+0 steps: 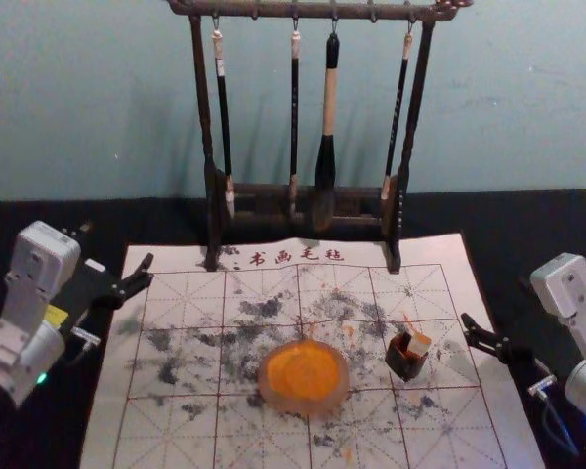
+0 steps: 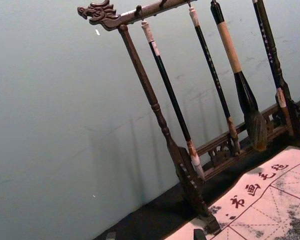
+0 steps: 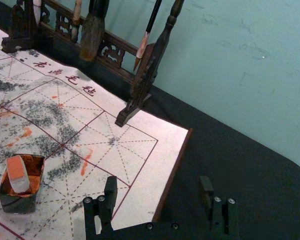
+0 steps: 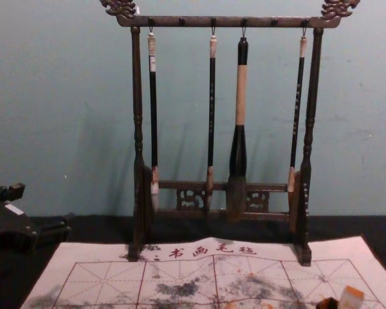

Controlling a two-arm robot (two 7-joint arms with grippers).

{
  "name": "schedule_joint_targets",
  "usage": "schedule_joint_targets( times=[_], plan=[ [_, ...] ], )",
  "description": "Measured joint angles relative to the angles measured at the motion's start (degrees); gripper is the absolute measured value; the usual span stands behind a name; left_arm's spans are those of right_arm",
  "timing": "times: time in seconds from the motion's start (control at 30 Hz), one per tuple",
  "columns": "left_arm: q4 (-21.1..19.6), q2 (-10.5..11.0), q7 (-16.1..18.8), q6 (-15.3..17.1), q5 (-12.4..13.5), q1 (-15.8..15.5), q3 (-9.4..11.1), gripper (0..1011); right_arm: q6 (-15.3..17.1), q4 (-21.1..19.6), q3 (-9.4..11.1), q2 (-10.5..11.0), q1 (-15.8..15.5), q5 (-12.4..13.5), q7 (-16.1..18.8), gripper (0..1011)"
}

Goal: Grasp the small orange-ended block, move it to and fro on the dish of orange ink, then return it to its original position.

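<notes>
The small block (image 1: pixel 418 342) with an orange end leans in a small dark box (image 1: pixel 404 365), its end sticking out over the rim. In the right wrist view the block (image 3: pixel 17 173) rests tilted inside the box (image 3: pixel 21 204). The round dish of orange ink (image 1: pixel 304 376) lies on the mat, left of the box. My right gripper (image 1: pixel 495 301) hangs over the mat's right side, right of the box; its wrist view shows the gripper (image 3: pixel 159 194) open and empty. At the mat's left edge is my left gripper (image 1: pixel 117 246), parked; its open fingertips show in the left wrist view (image 2: pixel 155 235).
A dark wooden rack (image 1: pixel 303 192) with several hanging brushes stands at the mat's back edge, before the wall. The gridded mat (image 1: pixel 176 430) carries grey and orange smudges. Black cloth (image 1: pixel 566 220) covers the table around it.
</notes>
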Motion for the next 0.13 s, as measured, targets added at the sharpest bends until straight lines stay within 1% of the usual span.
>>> schedule_joint_targets(
  times=[0.13],
  plan=[
    [0.0, 0.0, 0.0, 0.0, 0.0, 0.0, 0.0, 1001, 0.0, 0.0, 0.0, 0.0, 0.0, 0.0, 0.0, 1002]
  ],
)
